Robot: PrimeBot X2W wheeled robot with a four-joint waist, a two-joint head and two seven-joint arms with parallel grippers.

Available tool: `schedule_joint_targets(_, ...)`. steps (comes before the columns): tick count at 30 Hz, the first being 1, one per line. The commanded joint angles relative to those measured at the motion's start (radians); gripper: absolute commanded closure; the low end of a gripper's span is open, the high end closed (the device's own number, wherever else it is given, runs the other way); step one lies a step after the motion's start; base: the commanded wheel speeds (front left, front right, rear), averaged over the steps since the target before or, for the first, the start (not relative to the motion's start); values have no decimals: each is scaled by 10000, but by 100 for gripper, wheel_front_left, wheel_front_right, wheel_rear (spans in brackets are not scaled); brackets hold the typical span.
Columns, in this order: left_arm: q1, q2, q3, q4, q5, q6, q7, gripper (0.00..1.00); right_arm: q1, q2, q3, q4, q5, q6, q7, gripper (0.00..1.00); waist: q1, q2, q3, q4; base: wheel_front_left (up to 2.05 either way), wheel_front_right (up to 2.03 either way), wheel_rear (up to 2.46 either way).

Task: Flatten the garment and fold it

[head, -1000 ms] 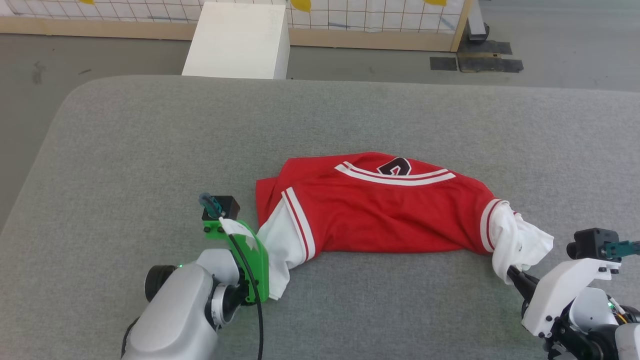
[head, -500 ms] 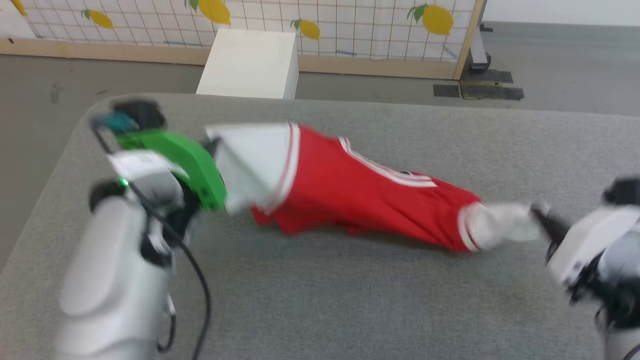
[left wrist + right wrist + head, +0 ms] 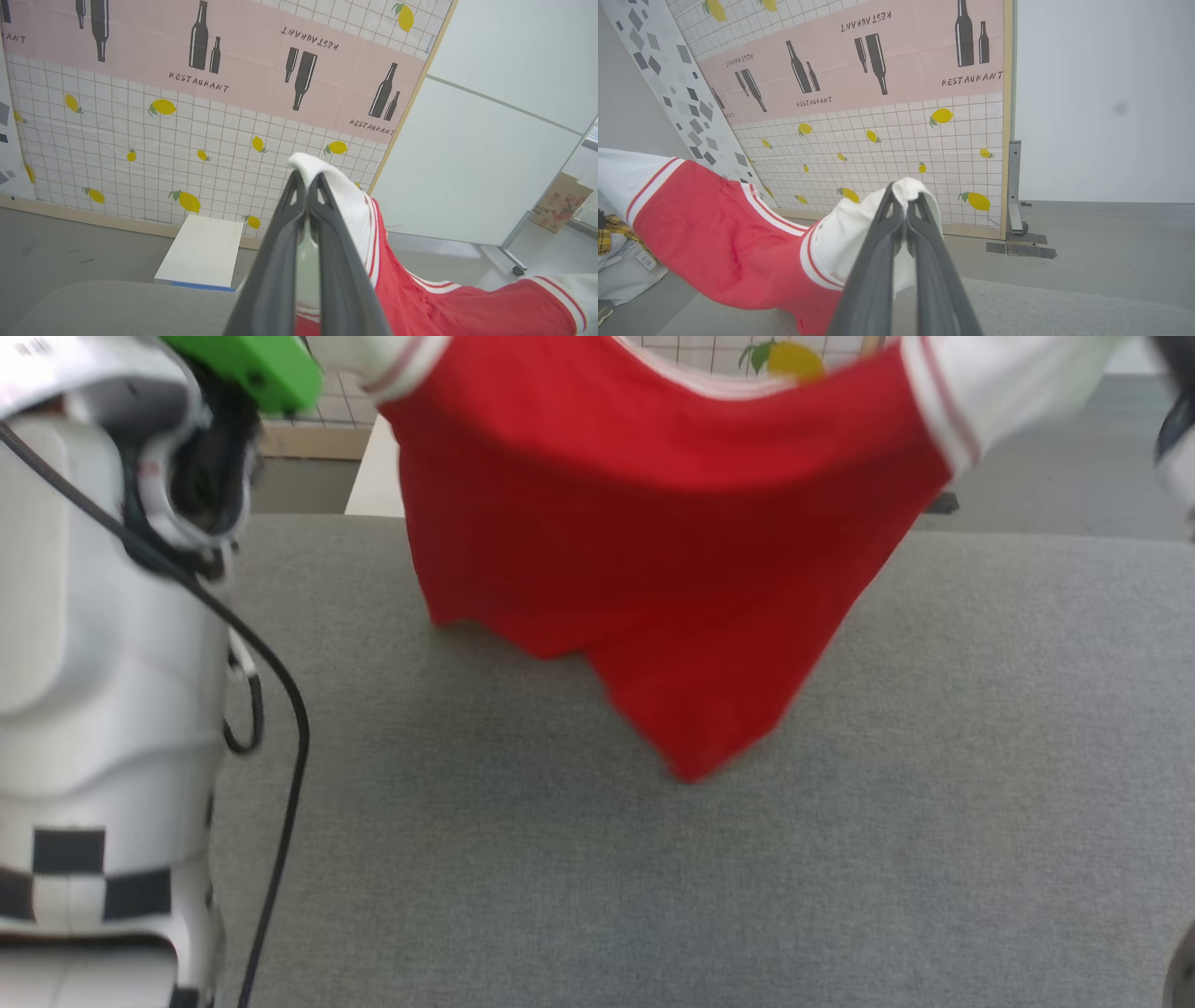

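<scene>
Head view: garment (image 3: 653, 523), red body hanging in the air above the grey padded table (image 3: 887, 859), slung between its two white sleeves at the top edge. The hem is uneven and one corner (image 3: 691, 765) droops lowest; whether it touches the table cannot be told. The pale left arm (image 3: 103, 616) is raised at the left edge, with a green bracket (image 3: 247, 369) at its top.

Left wrist view: left gripper (image 3: 306, 179), dark fingers pressed together and pinching the edge of a white sleeve (image 3: 348, 200). The red body trails off to the lower right. Behind are a lemon-print screen (image 3: 140, 130) and a white box (image 3: 201, 252) on the floor.

Right wrist view: right gripper (image 3: 906, 191), fingers closed tight on the bunched second white sleeve (image 3: 850, 233). The red body sags away to the left.

Step in hand (judged): spreading the lifted shirt before laying it flat.

Handling notes:
- Draw the two grips apart until the sag between the sleeves goes.
- Hold both at level height so the hem hangs square.
- Lower so the hem lands first, then draw back so the body unrolls without pleats.
- Release only once the sleeves lie on the table.

Risk: the bunched sleeve may land twisted
</scene>
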State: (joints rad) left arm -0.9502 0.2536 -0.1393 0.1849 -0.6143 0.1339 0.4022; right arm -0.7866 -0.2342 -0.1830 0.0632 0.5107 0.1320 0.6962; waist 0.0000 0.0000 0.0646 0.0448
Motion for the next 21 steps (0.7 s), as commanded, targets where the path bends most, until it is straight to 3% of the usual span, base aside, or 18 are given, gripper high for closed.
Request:
schedule_joint_targets(1, -447, 106, 34, 161, 194, -11, -178, 100, -572, -6, 15, 113, -64, -13, -236, 100, 0, 0, 148, -72, 0, 0, 0)
schedule_joint_targets(11, -2427, 202, -157, 1654, 818, 138, -672, 100, -3409, 78, 321, 1900, -660, -13, -1112, 100, 0, 0, 1095, -149, 0, 0, 0)
schedule_joint_targets(21, -4432, -23, -421, 2696, 1598, 791, -1420, 100, -6272, 139, 589, 4146, -2346, -13, -2516, 100, 0, 0, 2951, -488, 0, 0, 0)
